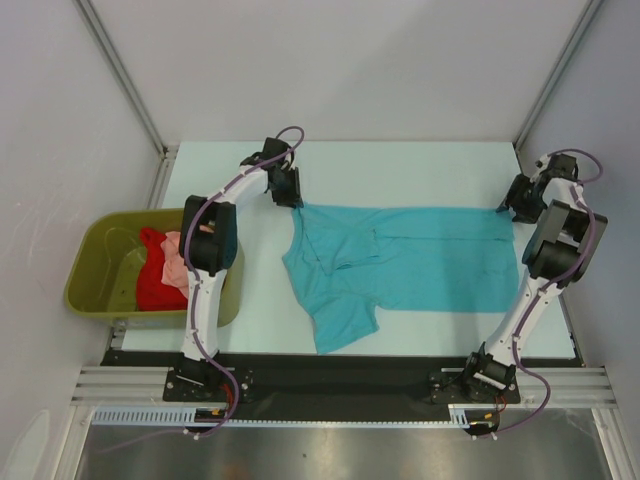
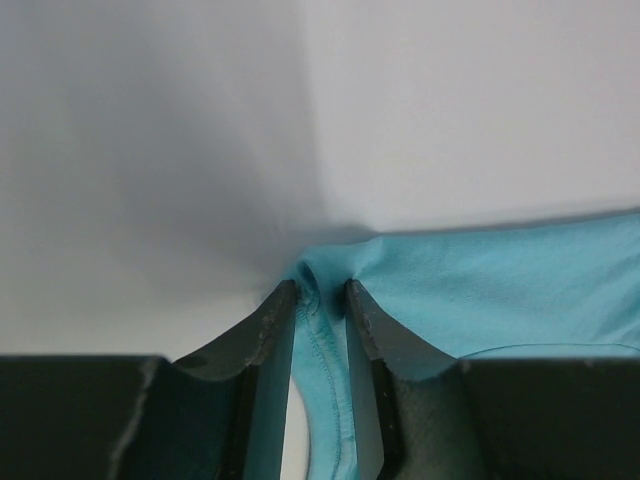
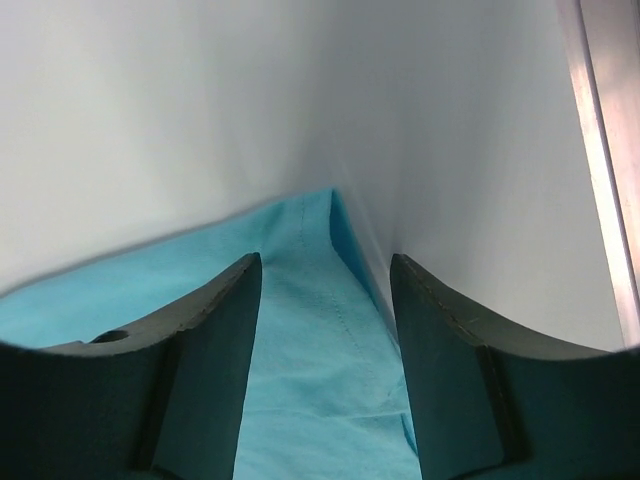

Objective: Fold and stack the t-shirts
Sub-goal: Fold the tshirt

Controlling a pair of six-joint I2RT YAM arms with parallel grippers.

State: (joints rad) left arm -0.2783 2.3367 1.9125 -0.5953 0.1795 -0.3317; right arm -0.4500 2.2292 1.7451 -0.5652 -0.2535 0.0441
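Note:
The turquoise-blue t-shirt (image 1: 400,262) lies spread across the table, partly folded, one sleeve hanging toward the near edge. My left gripper (image 1: 290,192) is at its far left corner, shut on a hemmed edge of the cloth (image 2: 325,330). My right gripper (image 1: 512,203) is at the far right corner, jaws open, with the shirt's corner (image 3: 325,300) lying between the fingers (image 3: 215,340). The red t-shirt (image 1: 152,280) and the salmon-pink t-shirt (image 1: 176,262) lie crumpled in the tub.
An olive-green plastic tub (image 1: 95,270) stands on the table's left side beside the left arm. White walls with metal posts (image 1: 120,75) enclose the table. A metal strip (image 3: 605,150) runs along the right wall.

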